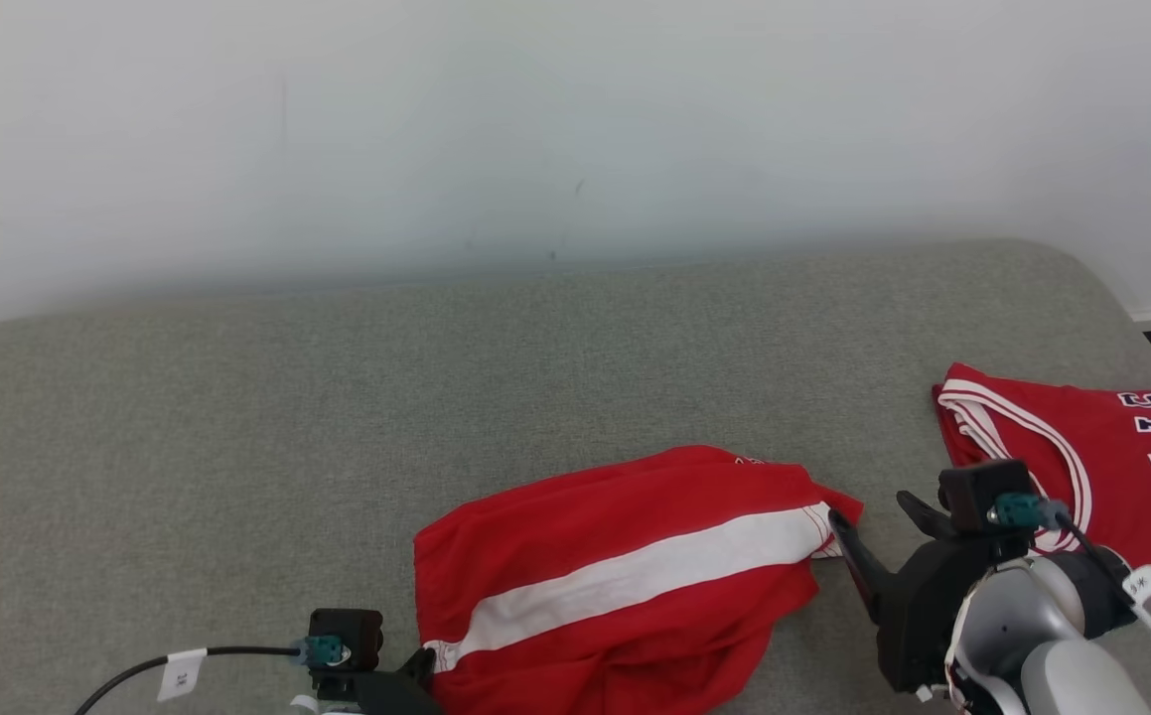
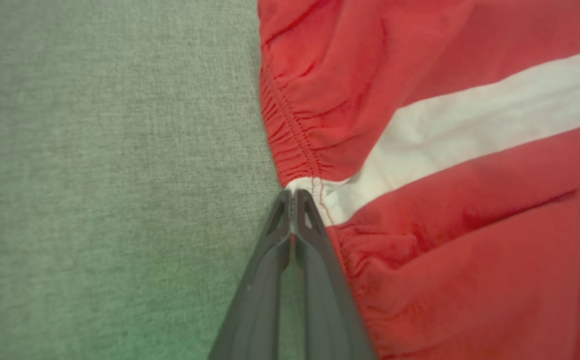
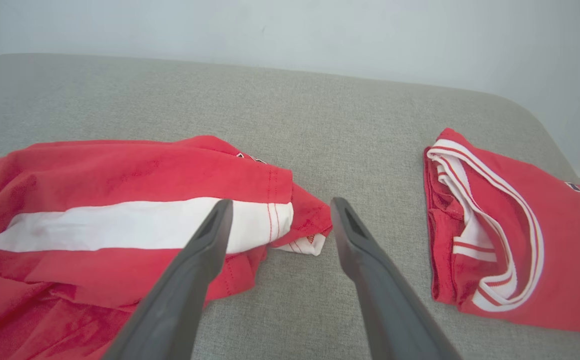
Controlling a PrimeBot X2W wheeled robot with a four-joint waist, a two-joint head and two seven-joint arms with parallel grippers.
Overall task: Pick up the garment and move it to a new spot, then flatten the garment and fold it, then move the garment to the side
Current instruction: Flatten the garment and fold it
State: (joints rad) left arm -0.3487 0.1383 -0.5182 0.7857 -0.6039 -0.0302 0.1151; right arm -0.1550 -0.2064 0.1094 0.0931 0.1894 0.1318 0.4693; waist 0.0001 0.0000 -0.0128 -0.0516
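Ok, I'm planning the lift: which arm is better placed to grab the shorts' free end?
Right. The right gripper hangs open just short of the shorts' hem, while the left gripper is shut on the waistband at the other end.

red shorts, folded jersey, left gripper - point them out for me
red shorts (image 1: 585,526), head view, upper red panel
folded jersey (image 3: 565,280), right wrist view, red body
left gripper (image 2: 293,199), left wrist view, closed tips on the waistband
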